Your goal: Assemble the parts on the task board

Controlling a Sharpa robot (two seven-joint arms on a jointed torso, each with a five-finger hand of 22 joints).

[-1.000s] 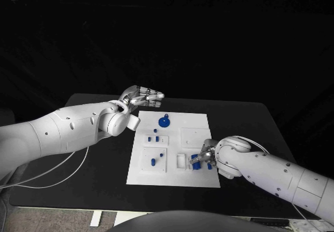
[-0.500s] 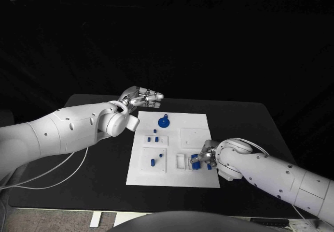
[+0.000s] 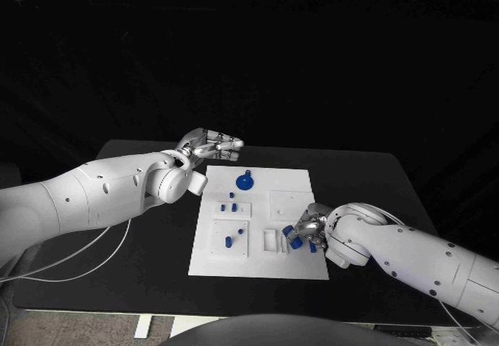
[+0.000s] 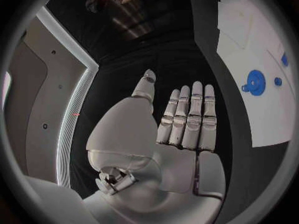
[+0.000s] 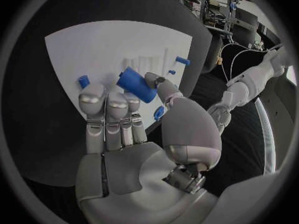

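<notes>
- The right hand [image 3: 308,232] pinches a blue part [image 5: 137,84] above the task board [image 3: 260,267] near its right edge.
- The left hand [image 3: 211,146], flat and empty, hovers off the board's far-left corner.
- Advice: align before lowering; seat gently.

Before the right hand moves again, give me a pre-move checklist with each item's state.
1. Right hand holds a blue part between thumb and fingers: ok.
2. Held part sits over the task board, near its right edge: ok.
3. Left hand is off the board, fingers straight and holding nothing: ok.
4. Blue round part lies clear of the right hand: ok.
5. Target slot for the held part is identified: cannot tell.
</notes>
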